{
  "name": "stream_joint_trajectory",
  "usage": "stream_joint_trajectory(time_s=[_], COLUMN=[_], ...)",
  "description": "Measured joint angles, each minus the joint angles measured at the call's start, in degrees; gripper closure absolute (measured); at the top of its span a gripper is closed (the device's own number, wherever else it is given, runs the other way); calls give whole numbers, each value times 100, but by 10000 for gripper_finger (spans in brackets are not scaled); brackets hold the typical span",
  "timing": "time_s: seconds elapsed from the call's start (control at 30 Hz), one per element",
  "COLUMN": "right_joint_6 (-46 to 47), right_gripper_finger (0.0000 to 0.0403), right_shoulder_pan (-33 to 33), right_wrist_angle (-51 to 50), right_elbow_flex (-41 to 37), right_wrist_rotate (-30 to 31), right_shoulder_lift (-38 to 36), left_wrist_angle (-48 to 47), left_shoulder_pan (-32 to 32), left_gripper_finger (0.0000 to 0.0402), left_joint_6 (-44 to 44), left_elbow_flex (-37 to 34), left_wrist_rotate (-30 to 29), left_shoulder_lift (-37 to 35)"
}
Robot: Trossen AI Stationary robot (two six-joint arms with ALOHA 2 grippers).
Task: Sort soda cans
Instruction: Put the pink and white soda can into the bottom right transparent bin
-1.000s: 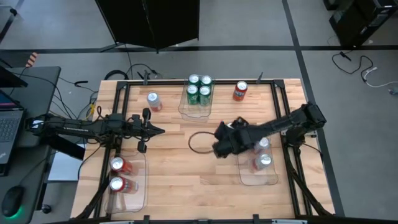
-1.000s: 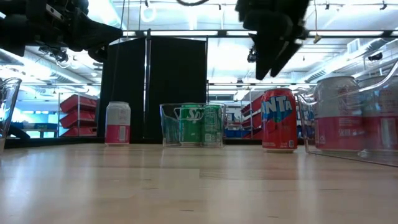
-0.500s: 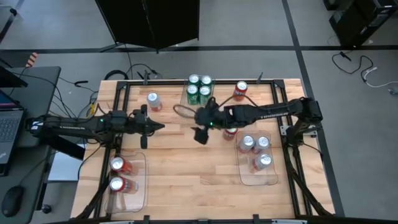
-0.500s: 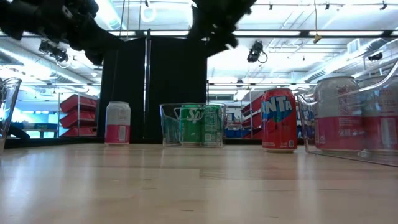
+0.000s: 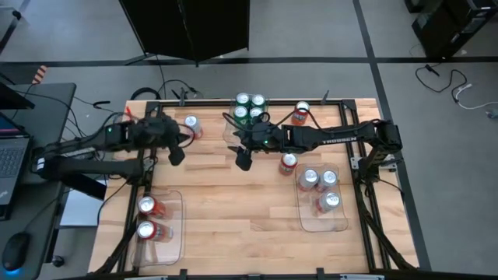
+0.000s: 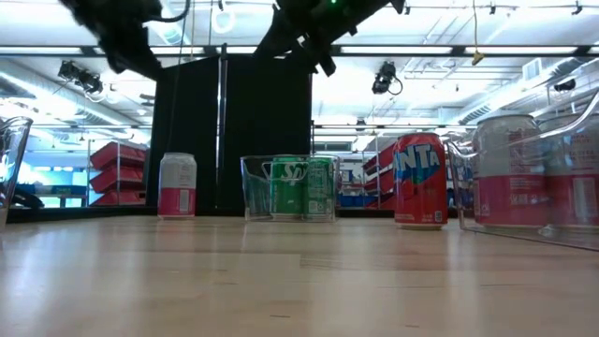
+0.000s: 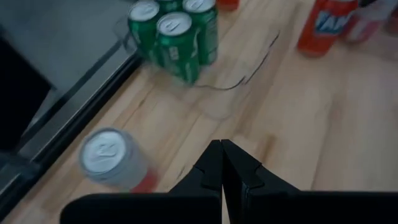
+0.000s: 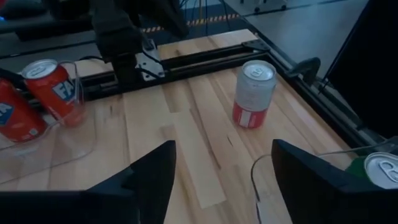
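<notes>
From above, a wooden table (image 5: 233,202) holds three clear trays. The right gripper (image 5: 243,159) hangs over the table's middle, its fingers apart and empty, just in front of the tray of four green cans (image 5: 249,110). A silver-white can with a red band (image 5: 191,125) stands alone near the far left edge, well apart from that gripper and just beside the left gripper (image 5: 177,148), whose fingers are pressed shut on nothing. Two red cans (image 5: 146,218) lie in the near-left tray (image 5: 175,241); silver-white cans (image 5: 319,187) fill the right tray, with a red can (image 5: 300,113) behind and another can (image 5: 288,162) beside it. A second ago the right gripper was by the right tray; it has swung across to the centre, and the left arm has pulled back toward the lone can.

At table height, both arms hang dark overhead, above the lone can (image 6: 177,185) and green cans (image 6: 304,187).

The left wrist view shows closed fingertips (image 7: 222,163) with the lone can (image 7: 112,158) close by.

The right wrist view shows spread fingers (image 8: 149,180) with the lone can (image 8: 254,93) ahead, well apart.
</notes>
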Motion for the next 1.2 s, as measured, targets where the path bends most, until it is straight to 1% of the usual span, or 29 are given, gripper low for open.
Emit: stream_joint_trajectory(time_s=[0.23,0.33,0.43,0.53,0.7,0.83,0.9,1.03,1.2], right_joint_6=[-50,-86,-104,-105,-107,-107,-107,-107,-107], right_gripper_finger=[157,154,154,156,158,159,160,160,161], right_shoulder_pan=[86,119,132,136,136,136,136,136,136], right_wrist_angle=[-17,-21,-103,-210,-267,-273,-273,-275,-276], right_elbow_flex=[0,0,0,0,0,0,0,0,0], right_wrist_rotate=[0,0,2,2,4,4,3,-16,-41], right_shoulder_lift=[0,0,0,0,0,0,0,0,0], left_wrist_angle=[-1611,-2099,-2300,-2303,-2314,-2294,-2340,-2515,-2451], left_shoulder_pan=[878,1216,1534,1910,2760,3226,3329,3310,3223], left_gripper_finger=[399,399,400,400,400,400,396,377,332], left_joint_6=[593,919,1318,1527,1840,1976,1951,2116,2247], left_elbow_flex=[1542,2011,2314,2487,2536,2536,2536,2536,2536], left_wrist_rotate=[413,443,444,471,1019,1096,1092,1096,1086], left_shoulder_lift=[1610,2217,2643,2965,3445,3811,3972,4209,4271])
